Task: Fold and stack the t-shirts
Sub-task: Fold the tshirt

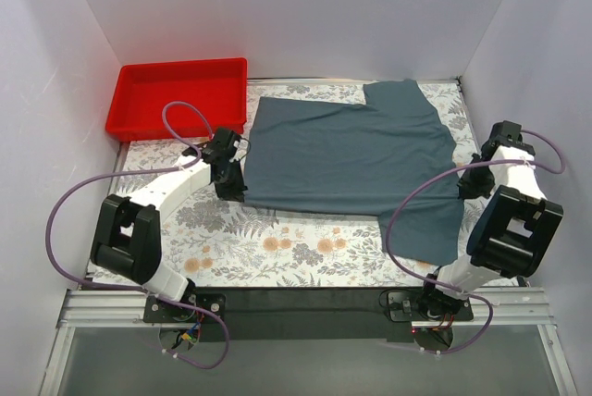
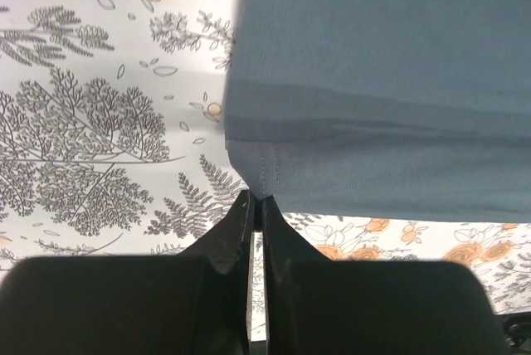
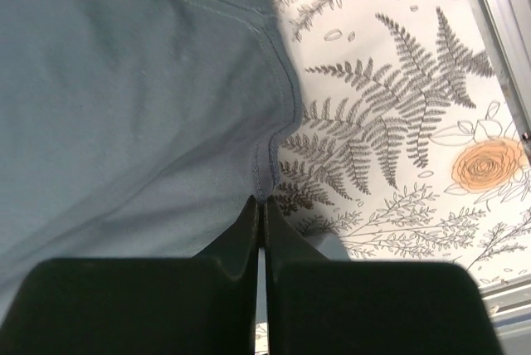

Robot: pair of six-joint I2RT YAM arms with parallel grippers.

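The blue-grey t-shirt point(image 1: 351, 151) lies spread across the far middle of the floral surface point(image 1: 277, 248). The left claw point(image 2: 255, 206) is clenched on its hem corner, and the right claw point(image 3: 260, 204) pinches its opposite edge. A red tray point(image 1: 185, 64) sits far left.

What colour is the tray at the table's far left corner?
The tray is plain red; the top external view shows it best.

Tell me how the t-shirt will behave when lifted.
Likely floppy: the t-shirt lies flat with soft creases, so it should sag between the left gripper and right gripper. Probably light: the fabric looks thin at the pinched hems.
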